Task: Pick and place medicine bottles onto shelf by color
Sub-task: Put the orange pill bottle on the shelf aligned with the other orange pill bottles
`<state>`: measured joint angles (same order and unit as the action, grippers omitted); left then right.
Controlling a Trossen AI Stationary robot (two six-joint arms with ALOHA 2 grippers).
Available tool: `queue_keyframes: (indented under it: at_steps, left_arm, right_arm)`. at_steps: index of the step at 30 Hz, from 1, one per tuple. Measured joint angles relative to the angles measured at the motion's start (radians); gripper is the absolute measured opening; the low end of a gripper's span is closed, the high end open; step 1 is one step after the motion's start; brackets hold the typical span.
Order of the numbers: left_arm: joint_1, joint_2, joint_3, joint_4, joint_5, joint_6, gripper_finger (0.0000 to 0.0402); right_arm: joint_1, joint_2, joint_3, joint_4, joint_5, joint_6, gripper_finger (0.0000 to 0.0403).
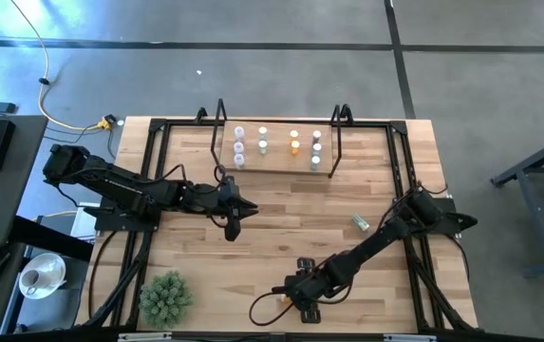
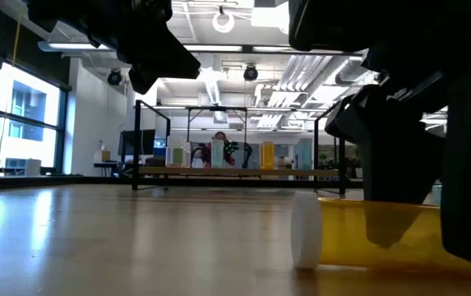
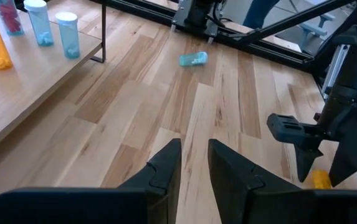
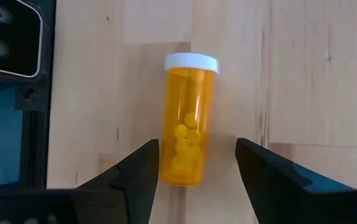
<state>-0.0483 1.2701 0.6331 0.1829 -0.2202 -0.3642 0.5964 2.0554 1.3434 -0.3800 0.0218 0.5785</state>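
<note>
An orange medicine bottle (image 4: 187, 118) with a white cap lies on its side near the table's near edge. My right gripper (image 4: 197, 162) is open and points down over it, one finger on either side of its bottom end and one finger close beside its wall. In the low view the bottle (image 2: 358, 234) lies between those dark fingers. A teal bottle (image 1: 360, 222) lies on its side at mid-right. The shelf (image 1: 276, 169) at the far middle carries several upright bottles (image 1: 294, 142). My left gripper (image 1: 234, 217) hangs over the table's middle-left with a narrow, empty gap between its fingers (image 3: 194, 158).
A green spiky plant ball (image 1: 165, 296) sits at the near left corner. Black frame rails (image 1: 400, 171) run along the table's left and right sides. Bare wood lies between the shelf and the two grippers. A person (image 2: 219, 148) shows far behind the shelf.
</note>
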Motion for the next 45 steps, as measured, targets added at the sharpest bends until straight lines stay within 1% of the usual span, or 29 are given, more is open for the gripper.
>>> queue_keyframes:
  at_steps: [3,5,8,12,16,18,21,25,28,34,37,41,45]
  left_arm:
    - [0.000,0.000,0.000,0.000,0.000,0.000,0.0070]
    - [0.000,0.000,0.000,0.000,0.000,0.000,0.0069]
    - [0.000,0.000,0.000,-0.001,0.000,0.000,0.0069]
    - [0.000,0.000,0.000,-0.003,0.000,-0.001,0.0069]
    - [0.000,0.000,0.000,-0.003,0.000,0.000,0.0069]
    - [0.000,0.000,0.000,-0.003,0.000,0.000,0.0069]
    - [0.000,0.000,0.000,-0.003,0.000,0.000,0.0069]
    - [0.000,0.000,0.000,-0.003,0.000,0.000,0.0069]
    - [0.000,0.000,0.000,-0.003,0.000,0.023,0.0069]
    - [0.000,0.000,0.000,-0.003,0.011,0.070,0.0076]
    - [0.000,0.000,0.000,-0.002,0.019,0.106,0.0095]
    - [0.000,0.000,0.000,0.009,0.005,0.177,0.0130]
    - [0.000,0.000,0.000,0.050,0.014,0.256,0.0160]
  right_arm:
    - [0.000,0.007,0.002,0.001,-0.002,0.003,0.0203]
    - [0.000,0.008,0.002,0.001,0.000,0.009,0.0194]
    - [-0.001,0.009,0.002,-0.002,0.004,0.009,0.0168]
    - [-0.002,0.009,0.002,-0.009,0.007,0.006,0.0121]
    - [-0.001,0.002,0.001,-0.011,0.022,-0.038,0.0078]
    - [0.000,-0.009,-0.001,-0.026,0.051,-0.065,0.0065]
    - [0.001,-0.037,-0.002,-0.042,0.095,-0.088,0.0062]
    - [0.000,-0.076,-0.002,-0.067,0.171,-0.115,0.0077]
    - [0.000,-0.123,-0.002,-0.077,0.238,-0.155,0.0080]
    - [0.000,-0.230,-0.002,-0.119,0.432,-0.249,0.0081]
    - [0.000,-0.291,-0.001,-0.152,0.541,-0.287,0.0081]
    - [-0.002,-0.370,-0.001,-0.198,0.681,-0.321,0.0082]
    - [-0.020,-0.426,0.000,-0.220,0.782,-0.355,0.0082]
